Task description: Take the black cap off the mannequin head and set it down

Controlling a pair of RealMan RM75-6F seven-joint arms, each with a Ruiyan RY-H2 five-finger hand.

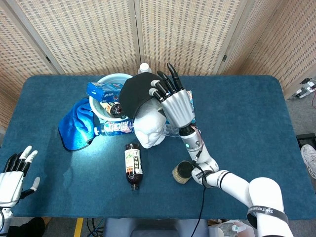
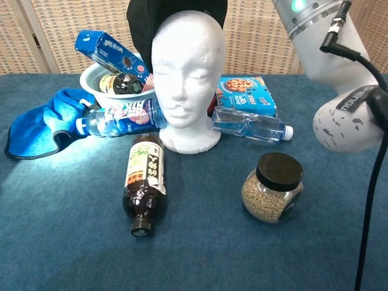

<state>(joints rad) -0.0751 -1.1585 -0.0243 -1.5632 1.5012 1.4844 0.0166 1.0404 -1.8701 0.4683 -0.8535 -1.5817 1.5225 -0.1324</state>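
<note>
Your right hand point(image 1: 175, 101) grips the black cap point(image 1: 134, 94), lifted behind and above the mannequin head point(image 2: 183, 73) on the table point(image 1: 247, 123). Your left hand point(image 1: 12, 173) rests empty, fingers spread.
</note>
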